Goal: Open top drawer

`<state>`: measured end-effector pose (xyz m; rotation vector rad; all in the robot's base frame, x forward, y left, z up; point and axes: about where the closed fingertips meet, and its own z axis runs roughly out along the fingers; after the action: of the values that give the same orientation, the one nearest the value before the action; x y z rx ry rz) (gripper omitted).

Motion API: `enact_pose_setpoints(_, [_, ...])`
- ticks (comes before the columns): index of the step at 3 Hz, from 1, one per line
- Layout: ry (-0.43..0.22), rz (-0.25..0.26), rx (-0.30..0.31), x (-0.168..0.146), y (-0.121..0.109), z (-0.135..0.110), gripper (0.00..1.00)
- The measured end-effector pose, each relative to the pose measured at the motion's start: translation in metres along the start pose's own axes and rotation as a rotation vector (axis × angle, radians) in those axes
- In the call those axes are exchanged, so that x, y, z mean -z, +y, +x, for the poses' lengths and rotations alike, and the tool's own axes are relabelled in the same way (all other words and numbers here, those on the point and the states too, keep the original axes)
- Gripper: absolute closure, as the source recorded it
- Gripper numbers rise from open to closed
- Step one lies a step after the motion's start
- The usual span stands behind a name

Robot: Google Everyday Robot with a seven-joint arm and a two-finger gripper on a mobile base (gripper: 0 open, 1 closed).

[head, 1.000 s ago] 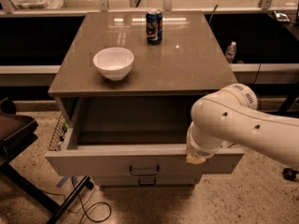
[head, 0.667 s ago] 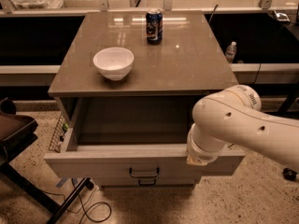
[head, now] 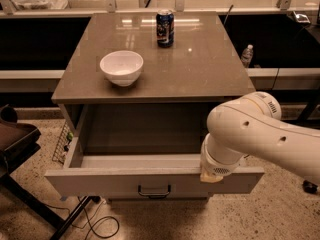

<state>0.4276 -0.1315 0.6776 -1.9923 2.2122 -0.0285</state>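
- Speckled floor [head: 280, 219] around a grey cabinet with a brown countertop [head: 200, 69]; dark recesses on both sides behind it. Framing is unchanged from a second ago.
- White robot arm [head: 260, 134] enters from the right and bends down to the drawer's front edge. It sits slightly lower and nearer the camera than before.
- top drawer [head: 100, 181] is pulled well out, its pale interior exposed. The front panel has come further forward than a second ago and now hides the lower handle seen then.
- gripper [head: 212, 177] is at the front rim, right of centre, mostly hidden under the wrist. Whether it is spread or clamped cannot be told.
- White bowl [head: 121, 67] is on the countertop left of centre, unmoved.
- Blue can [head: 165, 28] stands upright at the back, unmoved.
- Dark bar handle [head: 154, 190] is at the centre of the drawer front, apart from the gripper.
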Motion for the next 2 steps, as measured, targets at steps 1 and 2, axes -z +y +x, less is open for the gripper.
enact_pose_setpoints(1, [0.001, 0.001, 0.001, 0.0006, 0.0005, 0.0000, 0.54])
enact_pose_setpoints(2, [0.002, 0.003, 0.002, 0.0014, 0.0006, -0.0001, 0.31])
